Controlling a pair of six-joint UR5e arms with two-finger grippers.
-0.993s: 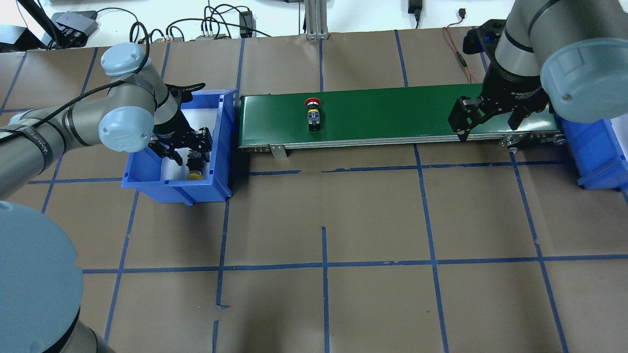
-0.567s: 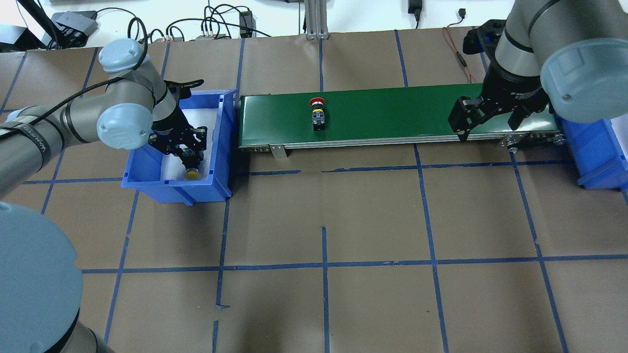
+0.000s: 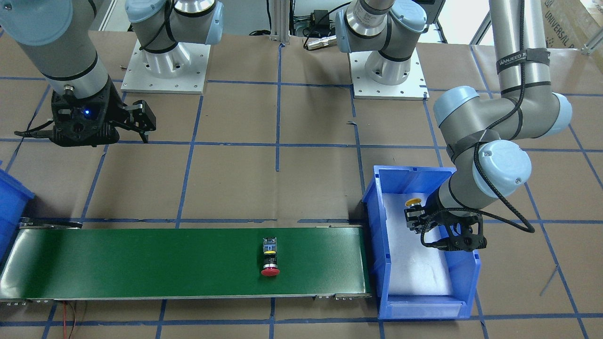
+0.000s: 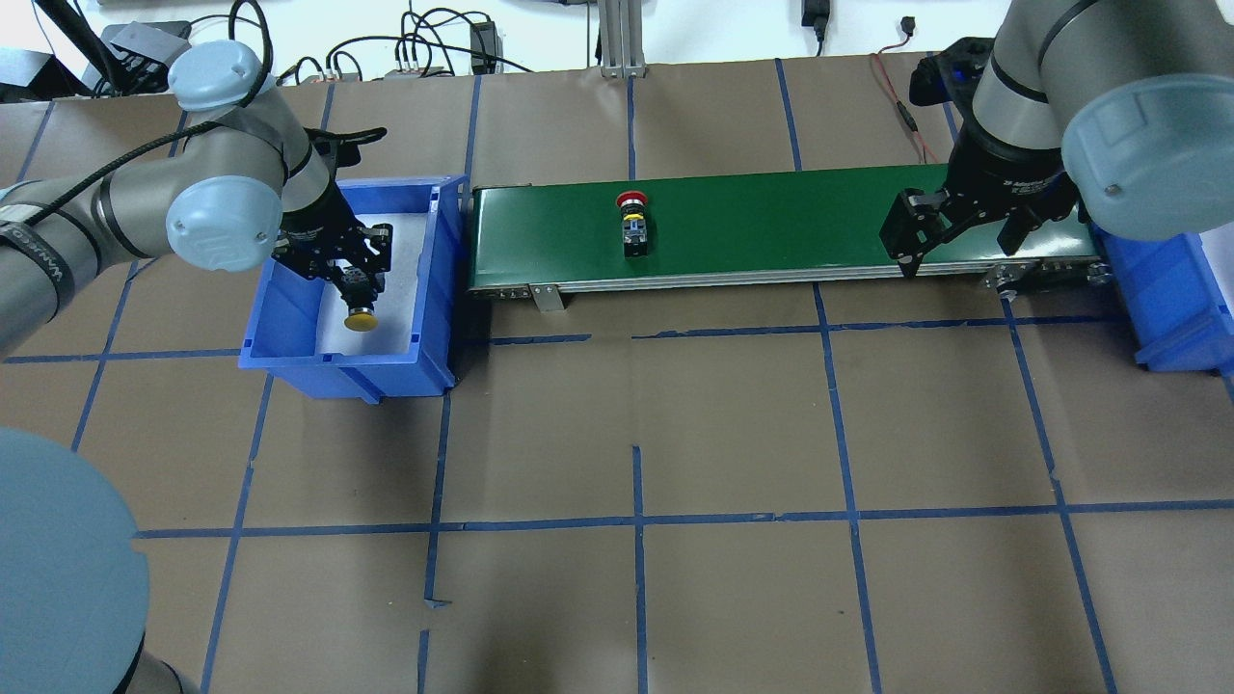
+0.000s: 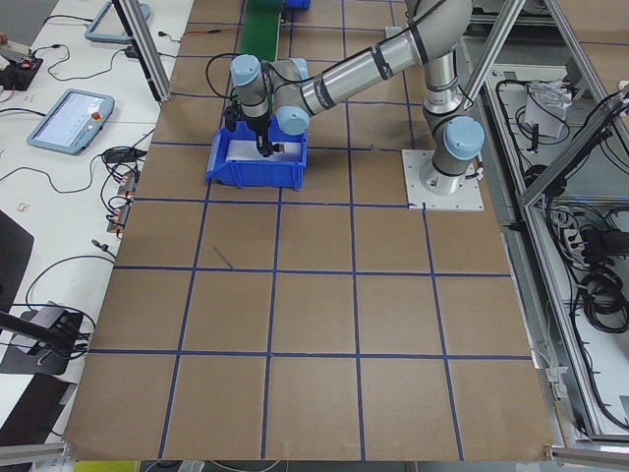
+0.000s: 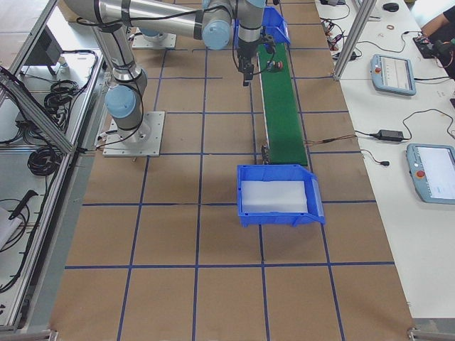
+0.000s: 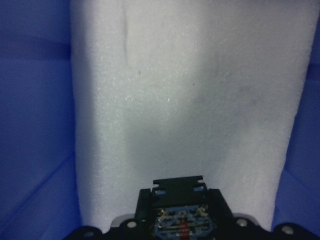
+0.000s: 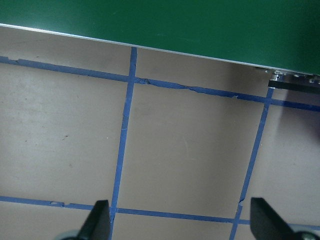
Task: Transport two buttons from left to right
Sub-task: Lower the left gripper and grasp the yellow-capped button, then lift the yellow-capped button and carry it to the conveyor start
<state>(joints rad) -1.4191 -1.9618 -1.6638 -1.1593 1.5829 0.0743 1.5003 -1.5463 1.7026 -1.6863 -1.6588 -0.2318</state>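
In the left of the overhead view, the left gripper [image 4: 358,287] hangs inside the blue bin [image 4: 347,378], its jaws clamped on the black body of the yellow button [image 4: 362,320], cap pointing toward the lower edge of the frame. The wrist view shows the contact block at bottom centre, seemingly clear of the white foam liner [image 7: 185,100]. The red button [image 4: 633,220] lies on its side on the green conveyor belt [image 4: 791,222], left of centre. At the belt's right end the right gripper [image 4: 954,241] waits high over the floor, short of the near edge, jaws apart. The pick of the second button looks done. The next move calls for lifting it over the bin wall and releasing it on the belt's left end. Compared with a second ago, the left gripper has shut on the yellow button and drawn it up and leftward, while the red button has crept rightward.
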